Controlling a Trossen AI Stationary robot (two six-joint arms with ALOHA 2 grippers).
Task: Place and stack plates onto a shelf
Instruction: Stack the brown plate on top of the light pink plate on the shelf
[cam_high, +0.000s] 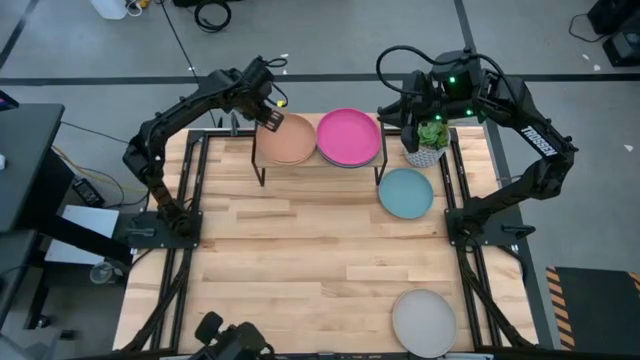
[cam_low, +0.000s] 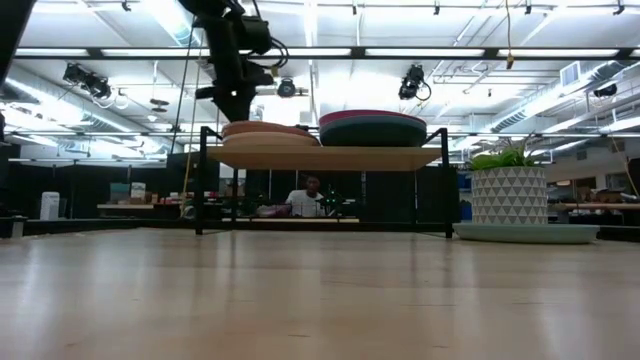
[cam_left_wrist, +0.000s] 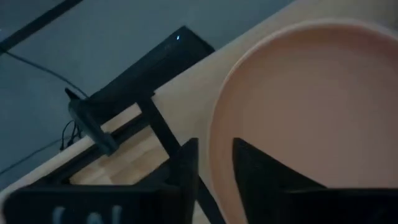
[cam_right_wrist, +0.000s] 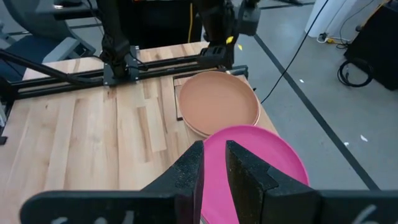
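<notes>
The shelf (cam_low: 320, 157) stands at the table's far edge. On its left half lies the peach-tan plate (cam_high: 290, 142) on top of another plate; on its right half the pink plate (cam_high: 348, 137) lies flat on a dark teal one (cam_low: 372, 131). My left gripper (cam_high: 268, 120) is at the peach-tan plate's far-left rim, opening around it. My right gripper (cam_high: 404, 118) hovers up and off the pink plate's (cam_right_wrist: 261, 155) far-right side, touching nothing, its fingers a narrow gap apart. A pale blue plate (cam_high: 405, 193) and a grey plate (cam_high: 423, 318) lie on the table. My left gripper (cam_left_wrist: 216, 174) has the peach-tan plate's far-left rim (cam_left_wrist: 213, 152) between its two fingers, one finger outside the rim and one (cam_left_wrist: 261, 177) over the plate's inside. It comes slanting down from the table's far-left side. The plate (cam_low: 265, 130) rests on the plate below it on the shelf.
A potted plant (cam_high: 428, 140) in a white pot stands right of the shelf, close under my right arm. The pale blue plate lies just in front of it. The grey plate sits at the near right edge. Bare wood covers the table's middle and left. A person sits in the room beyond.
</notes>
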